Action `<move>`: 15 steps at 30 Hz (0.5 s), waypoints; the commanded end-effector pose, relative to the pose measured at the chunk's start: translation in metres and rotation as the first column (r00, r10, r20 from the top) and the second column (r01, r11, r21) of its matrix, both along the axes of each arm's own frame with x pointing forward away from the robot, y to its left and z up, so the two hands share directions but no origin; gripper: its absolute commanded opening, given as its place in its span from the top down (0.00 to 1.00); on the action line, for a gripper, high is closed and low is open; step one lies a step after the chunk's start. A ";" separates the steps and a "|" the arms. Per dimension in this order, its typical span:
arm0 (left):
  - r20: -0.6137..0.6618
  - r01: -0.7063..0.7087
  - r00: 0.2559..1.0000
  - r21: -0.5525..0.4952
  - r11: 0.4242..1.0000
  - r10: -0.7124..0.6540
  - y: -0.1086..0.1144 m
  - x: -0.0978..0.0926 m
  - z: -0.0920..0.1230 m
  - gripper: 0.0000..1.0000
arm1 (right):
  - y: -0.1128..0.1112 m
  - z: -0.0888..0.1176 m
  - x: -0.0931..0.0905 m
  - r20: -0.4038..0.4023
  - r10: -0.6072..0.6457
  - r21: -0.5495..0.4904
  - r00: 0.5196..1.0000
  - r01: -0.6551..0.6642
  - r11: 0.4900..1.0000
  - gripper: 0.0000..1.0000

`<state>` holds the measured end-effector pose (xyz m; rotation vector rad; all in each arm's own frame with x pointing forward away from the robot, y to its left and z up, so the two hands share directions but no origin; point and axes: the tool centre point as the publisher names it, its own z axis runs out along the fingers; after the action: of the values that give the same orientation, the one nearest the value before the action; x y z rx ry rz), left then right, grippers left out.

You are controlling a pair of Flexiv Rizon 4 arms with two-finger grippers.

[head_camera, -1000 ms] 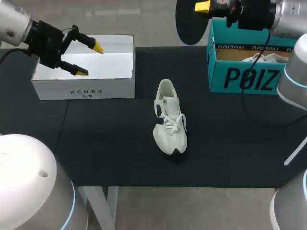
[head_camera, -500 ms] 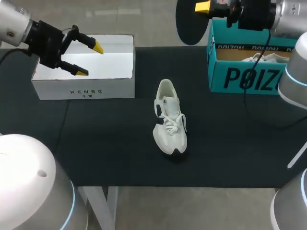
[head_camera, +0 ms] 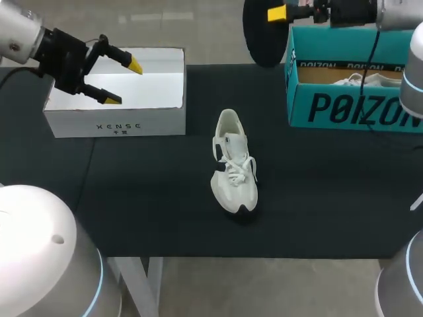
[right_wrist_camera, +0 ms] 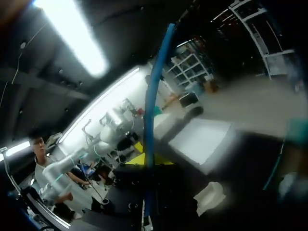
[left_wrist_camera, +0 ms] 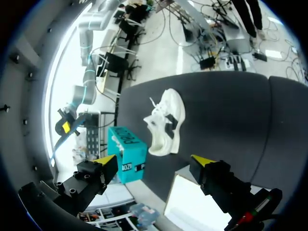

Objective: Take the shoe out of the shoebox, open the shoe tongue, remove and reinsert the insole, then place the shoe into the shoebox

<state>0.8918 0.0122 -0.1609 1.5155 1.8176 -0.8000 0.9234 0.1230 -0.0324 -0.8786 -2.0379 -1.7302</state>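
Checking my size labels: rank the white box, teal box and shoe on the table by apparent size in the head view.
1. White box and teal box: about alike; the teal box runs past the view's edge, so unranked.
2. Shoe on the table: clearly smallest.

The left tool (left_wrist_camera: 154,161) hangs with its two yellow-tipped fingers (left_wrist_camera: 107,160) spread wide, nothing between them. Ahead of it a white sneaker (left_wrist_camera: 166,122) rests on the dark table (left_wrist_camera: 231,110), its laces loose and turned toward a teal shoebox (left_wrist_camera: 127,154) that stands near it. Beneath the tool lies an open white shoebox (left_wrist_camera: 192,207), its pale inside showing.
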 end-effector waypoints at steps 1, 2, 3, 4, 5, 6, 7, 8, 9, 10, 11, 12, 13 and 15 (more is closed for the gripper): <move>-0.001 0.000 1.000 0.004 1.000 0.000 0.000 0.000 0.000 0.00 | 0.006 -0.011 0.025 0.028 0.084 -0.112 0.996 -0.081 0.990 1.00; -0.001 0.000 1.000 0.004 1.000 0.000 0.000 0.000 0.000 0.00 | 0.007 -0.015 0.028 0.036 0.082 -0.147 0.996 -0.076 0.986 1.00; -0.001 0.000 1.000 0.004 1.000 0.000 0.000 0.000 0.000 0.00 | 0.007 -0.015 0.028 0.036 0.082 -0.147 0.996 -0.076 0.986 1.00; -0.001 0.000 1.000 0.004 1.000 0.000 0.000 0.000 0.000 0.00 | 0.007 -0.015 0.028 0.036 0.082 -0.147 0.996 -0.076 0.986 1.00; -0.001 0.000 1.000 0.004 1.000 0.000 0.000 0.000 0.000 0.00 | 0.007 -0.015 0.028 0.036 0.082 -0.147 0.996 -0.076 0.986 1.00; -0.001 0.000 1.000 0.004 1.000 0.000 0.000 0.000 0.000 0.00 | 0.007 -0.015 0.028 0.036 0.082 -0.147 0.996 -0.076 0.986 1.00; -0.001 0.000 1.000 0.004 1.000 0.000 0.000 0.000 0.000 0.00 | 0.007 -0.015 0.028 0.036 0.082 -0.147 0.996 -0.076 0.986 1.00; -0.001 0.000 1.000 0.004 1.000 0.000 0.000 0.000 0.000 0.00 | 0.007 -0.015 0.028 0.036 0.082 -0.147 0.996 -0.076 0.986 1.00; -0.001 0.000 1.000 0.004 1.000 0.000 0.000 0.000 0.000 0.00 | 0.007 -0.015 0.028 0.036 0.082 -0.147 0.996 -0.076 0.986 1.00; -0.001 0.000 1.000 0.004 1.000 0.000 0.000 0.000 0.000 0.00 | 0.007 -0.015 0.028 0.036 0.082 -0.147 0.996 -0.076 0.986 1.00; -0.001 0.000 1.000 0.004 1.000 0.000 0.000 0.000 0.000 0.00 | 0.007 -0.015 0.028 0.036 0.082 -0.147 0.996 -0.076 0.986 1.00; -0.001 0.000 1.000 0.004 1.000 0.000 0.000 0.000 0.000 0.00 | 0.007 -0.015 0.028 0.036 0.082 -0.147 0.996 -0.076 0.986 1.00; -0.001 0.000 1.000 0.004 1.000 0.000 0.000 0.000 0.000 0.00 | 0.007 -0.015 0.028 0.036 0.082 -0.147 0.996 -0.076 0.986 1.00; -0.001 0.000 1.000 0.004 1.000 0.000 0.000 0.000 0.000 0.00 | 0.007 -0.015 0.028 0.036 0.082 -0.147 0.996 -0.076 0.986 1.00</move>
<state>0.8918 0.0123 -0.1609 1.5155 1.8176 -0.7999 0.9510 0.1299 -0.0483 -0.7974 -2.2125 -1.5989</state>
